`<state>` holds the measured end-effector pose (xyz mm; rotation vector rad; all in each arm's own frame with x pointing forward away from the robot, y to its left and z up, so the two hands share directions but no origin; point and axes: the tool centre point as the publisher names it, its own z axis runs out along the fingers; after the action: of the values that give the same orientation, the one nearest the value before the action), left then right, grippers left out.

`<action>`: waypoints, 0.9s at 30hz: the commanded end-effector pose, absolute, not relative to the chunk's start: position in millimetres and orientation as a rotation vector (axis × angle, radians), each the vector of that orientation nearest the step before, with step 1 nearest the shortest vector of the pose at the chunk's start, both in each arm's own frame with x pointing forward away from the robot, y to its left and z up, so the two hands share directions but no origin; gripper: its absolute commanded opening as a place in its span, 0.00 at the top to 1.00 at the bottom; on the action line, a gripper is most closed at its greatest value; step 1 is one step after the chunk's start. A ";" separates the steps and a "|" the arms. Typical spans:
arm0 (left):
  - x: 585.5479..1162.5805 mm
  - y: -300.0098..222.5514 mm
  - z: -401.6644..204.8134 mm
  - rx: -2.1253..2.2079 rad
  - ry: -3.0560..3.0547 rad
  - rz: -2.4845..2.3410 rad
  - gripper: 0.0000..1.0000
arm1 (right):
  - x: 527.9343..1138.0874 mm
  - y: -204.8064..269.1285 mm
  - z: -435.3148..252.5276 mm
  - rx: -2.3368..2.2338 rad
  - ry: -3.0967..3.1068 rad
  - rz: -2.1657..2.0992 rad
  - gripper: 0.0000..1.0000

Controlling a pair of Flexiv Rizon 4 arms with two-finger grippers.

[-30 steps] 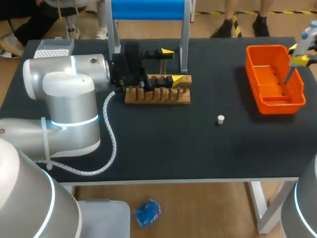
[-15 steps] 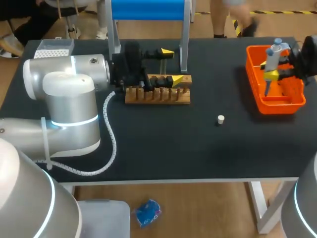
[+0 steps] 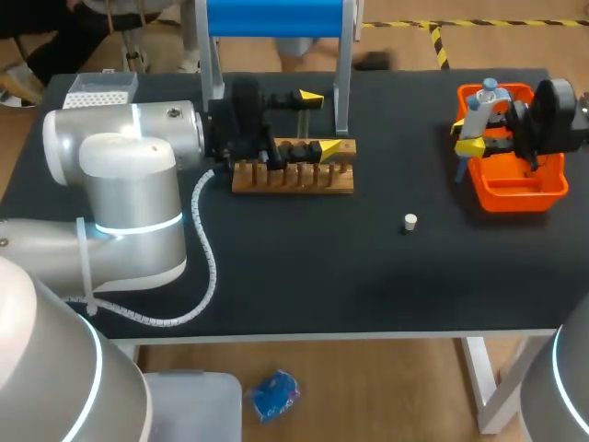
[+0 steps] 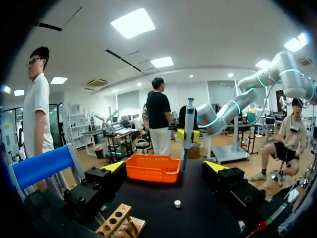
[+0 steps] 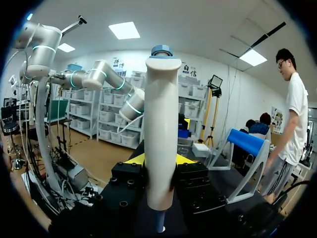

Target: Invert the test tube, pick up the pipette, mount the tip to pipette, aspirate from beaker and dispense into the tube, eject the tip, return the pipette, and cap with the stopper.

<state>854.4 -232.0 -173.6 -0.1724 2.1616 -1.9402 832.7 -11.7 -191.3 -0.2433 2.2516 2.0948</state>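
My right gripper (image 3: 475,138) is shut on the white pipette (image 3: 480,103), which it holds upright over the left rim of the orange basket (image 3: 515,189). In the right wrist view the pipette (image 5: 161,144) stands between the yellow fingertips (image 5: 133,159), blue button up. My left gripper (image 3: 317,122) hangs open above the wooden tube rack (image 3: 293,177). From the left wrist view the open gripper (image 4: 166,167) faces the basket (image 4: 152,168) and the pipette (image 4: 188,126) beyond it. The small white stopper (image 3: 410,221) lies on the black table; it also shows as the stopper (image 4: 177,203) ahead of the left gripper. I cannot make out the tube or a beaker.
A blue roll on a metal stand (image 3: 276,17) rises behind the rack. A pale tip box (image 3: 101,88) sits at the back left corner. My left arm's big silver links (image 3: 129,193) and its coiled cable (image 3: 202,267) cover the table's left part.
My right arm has carried the pipette leftward, from beyond the basket's right side, across it, to its left rim. The left arm has stayed put.
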 end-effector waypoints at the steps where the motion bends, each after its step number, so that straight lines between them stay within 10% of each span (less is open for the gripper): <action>1: 853.9 -233.1 -174.3 -0.175 2.157 -1.939 0.00 | 833.4 -12.5 -191.1 -0.247 2.254 2.095 1.00; 27: 853.9 -233.1 -174.3 -0.175 2.157 -1.939 0.00 | 829.2 54.7 -202.1 -0.262 2.216 2.192 1.00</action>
<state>854.5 -232.0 -174.0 -0.1720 2.1605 -1.9413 825.0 32.3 -196.7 -0.2489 2.2321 2.1687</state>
